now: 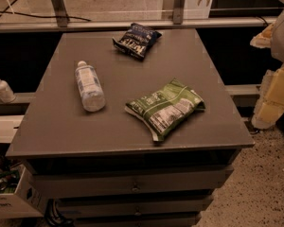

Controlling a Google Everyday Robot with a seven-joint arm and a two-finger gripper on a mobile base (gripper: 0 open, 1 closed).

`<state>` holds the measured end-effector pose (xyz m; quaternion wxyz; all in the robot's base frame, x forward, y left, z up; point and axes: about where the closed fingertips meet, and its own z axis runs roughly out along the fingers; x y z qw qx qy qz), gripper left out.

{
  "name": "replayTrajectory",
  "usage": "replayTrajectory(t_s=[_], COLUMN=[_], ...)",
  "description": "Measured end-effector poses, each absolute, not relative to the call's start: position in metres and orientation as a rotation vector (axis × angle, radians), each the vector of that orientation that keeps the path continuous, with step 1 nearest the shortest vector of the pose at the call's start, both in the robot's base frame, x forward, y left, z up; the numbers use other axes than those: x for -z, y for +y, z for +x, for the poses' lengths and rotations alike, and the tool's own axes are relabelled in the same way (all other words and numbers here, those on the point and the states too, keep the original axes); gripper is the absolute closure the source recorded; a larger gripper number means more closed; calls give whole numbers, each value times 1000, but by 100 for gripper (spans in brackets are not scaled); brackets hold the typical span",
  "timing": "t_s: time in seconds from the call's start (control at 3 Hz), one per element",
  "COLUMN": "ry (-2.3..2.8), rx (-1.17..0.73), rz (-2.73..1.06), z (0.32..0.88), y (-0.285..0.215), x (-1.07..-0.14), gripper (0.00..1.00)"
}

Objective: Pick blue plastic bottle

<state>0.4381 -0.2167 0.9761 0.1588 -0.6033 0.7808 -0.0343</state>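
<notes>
The blue plastic bottle [89,85] lies on its side on the left half of the grey table top [61,131]. It is clear pale-bluish plastic with a light label, and its white cap points toward the far edge. My gripper [270,100] shows as pale yellowish shapes at the right edge of the camera view. It is beyond the table's right side and far from the bottle, with nothing seen in it.
A dark blue chip bag [135,40] lies near the table's far edge. A green chip bag [164,107] lies right of the bottle. A small white pump bottle [1,87] stands on a ledge at left. Drawers [132,186] sit below the top, and a cardboard box [12,197] stands on the floor at left.
</notes>
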Motion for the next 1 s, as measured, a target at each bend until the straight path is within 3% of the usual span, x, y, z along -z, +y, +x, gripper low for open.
replayTrajectory(t_s=[0.67,1.0], ry=[2183,2073], rx=[93,16], rz=[-1759,-1840], z=[439,446], y=[-209,-181], x=[-975,-970], gripper=[0,0])
